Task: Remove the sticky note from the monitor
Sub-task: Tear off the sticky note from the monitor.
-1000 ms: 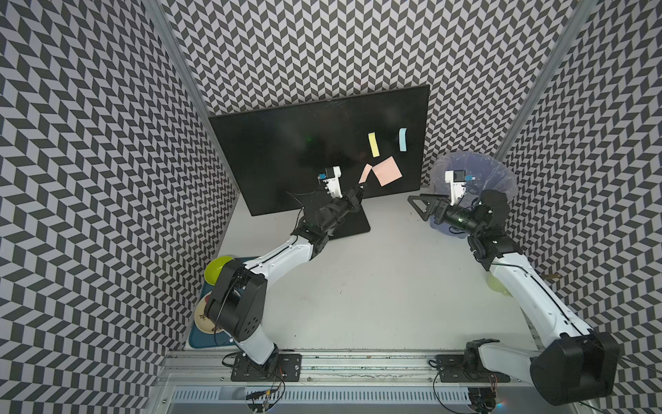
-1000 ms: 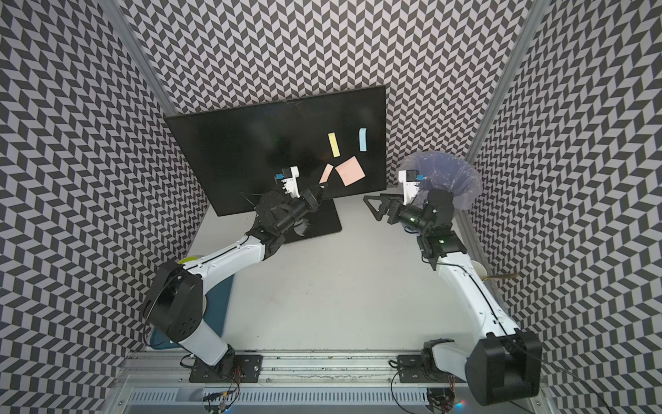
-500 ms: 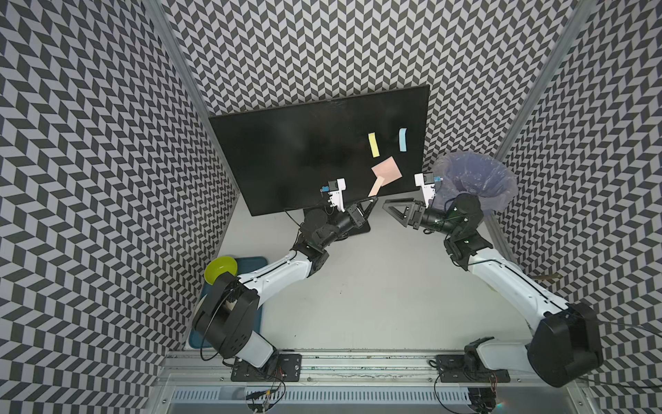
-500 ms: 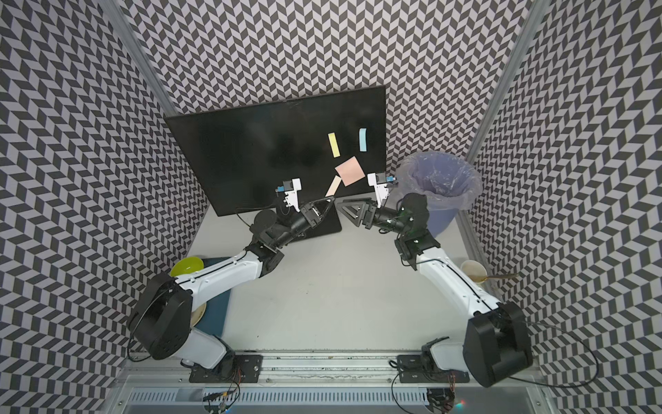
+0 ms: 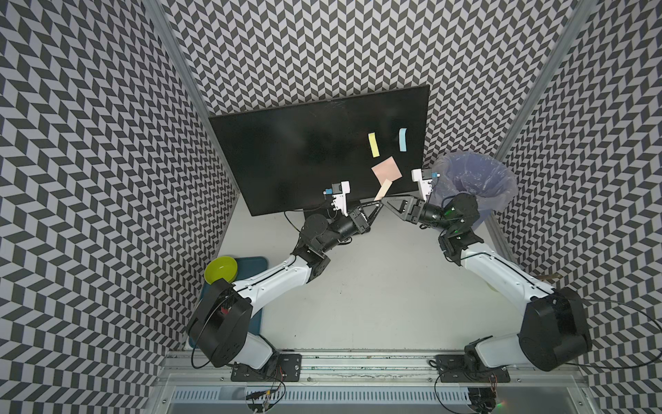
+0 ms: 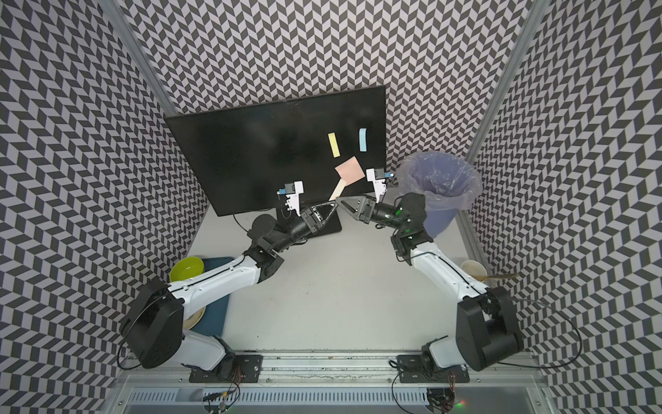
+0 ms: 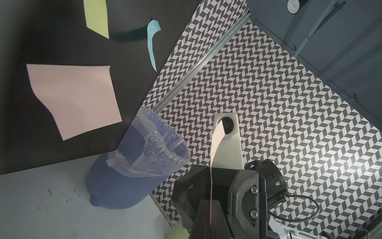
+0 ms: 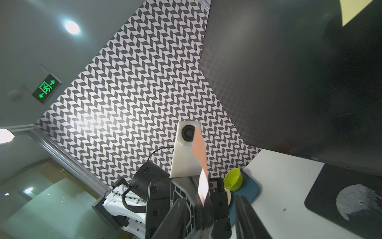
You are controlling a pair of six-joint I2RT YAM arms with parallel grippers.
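Observation:
The monitor [image 5: 304, 154] stands at the back; a yellow [image 5: 373, 144], a blue [image 5: 402, 139] and a pink sticky note [image 5: 386, 169] cling to its screen. My left gripper [image 5: 376, 205] is shut on another pink sticky note [image 5: 382, 189], which sticks up from its tips just in front of the screen's lower edge. My right gripper [image 5: 386, 202] meets it tip to tip. In the right wrist view its jaws [image 8: 213, 219] stand apart on either side of the left fingers and the held note [image 8: 199, 157], touching neither.
A blue bin [image 5: 473, 179] lined with a clear bag stands right of the monitor, behind the right arm. A green bowl [image 5: 221, 269] sits on a dark blue tray [image 5: 250, 265] at the left. A paper cup [image 6: 473, 269] is by the right wall.
The right arm swung from over the bin to the left gripper's tips, its jaws narrowing. The left gripper pulled back from the screen with the pink note.

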